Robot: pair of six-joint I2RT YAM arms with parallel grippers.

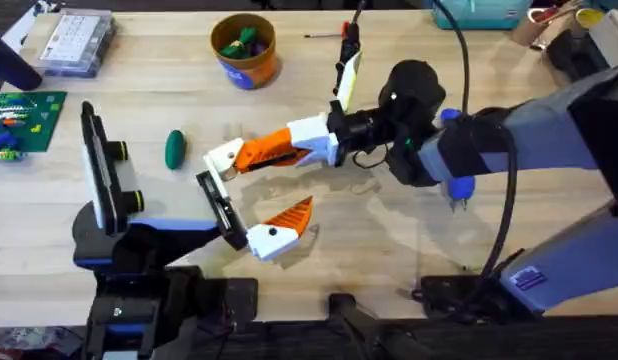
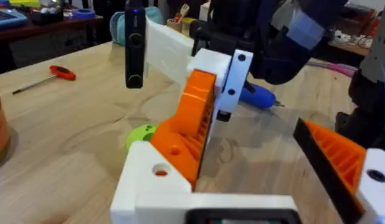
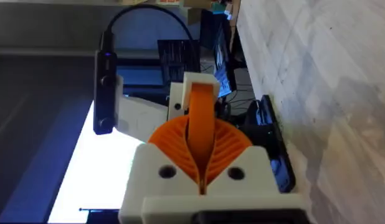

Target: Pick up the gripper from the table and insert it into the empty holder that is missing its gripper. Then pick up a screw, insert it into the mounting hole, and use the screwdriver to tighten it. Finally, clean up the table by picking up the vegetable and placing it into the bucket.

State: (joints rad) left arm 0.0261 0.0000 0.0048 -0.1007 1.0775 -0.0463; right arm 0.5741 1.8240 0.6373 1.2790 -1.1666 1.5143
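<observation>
The loose gripper (image 1: 225, 157), a white piece with an orange ribbed pad, hangs just above the table centre. My right gripper (image 1: 274, 150) is shut on it, its orange pads (image 3: 202, 134) pressed together around it. The piece's white end (image 2: 152, 177) meets the far end of the black rail holder (image 1: 219, 208) on my left gripper (image 1: 251, 200). That gripper stands open with one orange finger (image 2: 342, 155) mounted at the other end. The green vegetable (image 1: 175, 149) lies to the left of both. The orange-brown bucket (image 1: 244, 48) stands at the back. No screw can be made out.
A red-handled driver (image 1: 344, 30) lies at the back centre. A blue pen-shaped driver (image 1: 459, 187) rests under my right arm. A clear parts box (image 1: 79, 40) and a green board (image 1: 24, 115) sit at the far left. The bucket holds colourful toy pieces.
</observation>
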